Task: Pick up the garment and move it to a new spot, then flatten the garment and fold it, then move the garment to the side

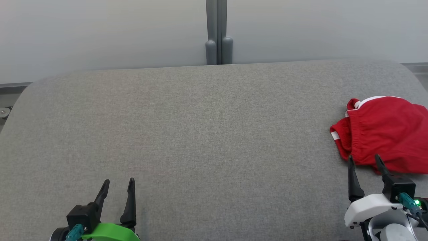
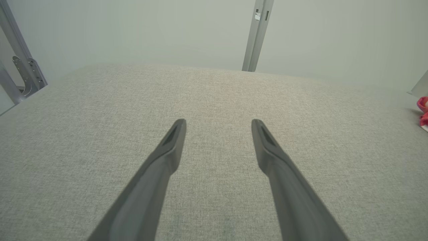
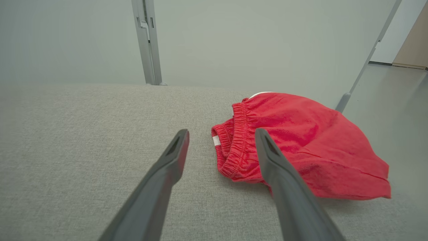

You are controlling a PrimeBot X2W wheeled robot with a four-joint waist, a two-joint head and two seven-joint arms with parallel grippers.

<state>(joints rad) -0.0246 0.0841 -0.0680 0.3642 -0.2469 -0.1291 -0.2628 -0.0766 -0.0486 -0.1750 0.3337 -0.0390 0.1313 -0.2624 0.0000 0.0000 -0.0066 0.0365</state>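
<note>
red shorts (image 1: 384, 134) crumpled on grey bench (image 1: 200, 134), just ahead of right gripper (image 1: 363, 156), fingers apart, empty. Right wrist view adds their elastic waistband (image 3: 239, 134). left gripper (image 1: 119, 180) apart too, well away.

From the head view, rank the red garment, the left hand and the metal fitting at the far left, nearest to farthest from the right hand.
1. The red garment: right side, just past the fingertips of the right hand.
2. The left hand: lower left, across the table.
3. The metal fitting: far left edge, beyond the left hand.
</note>
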